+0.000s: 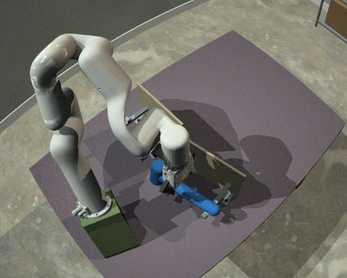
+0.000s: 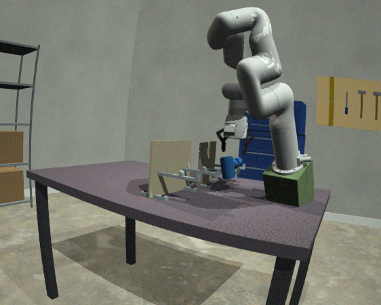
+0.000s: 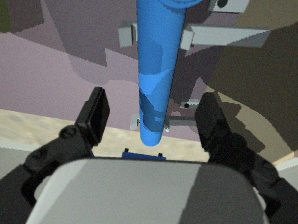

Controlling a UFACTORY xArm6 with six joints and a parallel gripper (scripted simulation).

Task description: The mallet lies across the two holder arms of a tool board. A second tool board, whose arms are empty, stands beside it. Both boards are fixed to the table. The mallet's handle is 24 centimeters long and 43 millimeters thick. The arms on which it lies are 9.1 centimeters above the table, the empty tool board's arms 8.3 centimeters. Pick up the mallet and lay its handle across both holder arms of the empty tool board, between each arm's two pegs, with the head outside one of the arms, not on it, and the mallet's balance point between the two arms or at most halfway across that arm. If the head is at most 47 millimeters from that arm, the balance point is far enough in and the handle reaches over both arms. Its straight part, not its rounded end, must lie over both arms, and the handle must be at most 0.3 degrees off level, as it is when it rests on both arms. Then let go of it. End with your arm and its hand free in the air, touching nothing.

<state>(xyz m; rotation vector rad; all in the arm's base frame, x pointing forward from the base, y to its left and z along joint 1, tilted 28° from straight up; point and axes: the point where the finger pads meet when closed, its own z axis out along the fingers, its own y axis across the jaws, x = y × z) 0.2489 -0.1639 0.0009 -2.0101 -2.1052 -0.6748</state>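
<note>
With gripper [image 3: 151, 116] spread wide and empty above blue mallet [image 1: 194, 195] lying across holder arms [image 1: 223, 192] at lower centre of top view, risk of fingers clipping handle, rolling it askew.

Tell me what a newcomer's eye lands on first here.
The bright blue mallet stands out, lying across the grey holder arms in front of the tan tool board near the table's middle. Right above its handle hangs the open gripper, black fingers spread to either side and touching nothing. Behind them bends the big white arm on its green pedestal.
</note>
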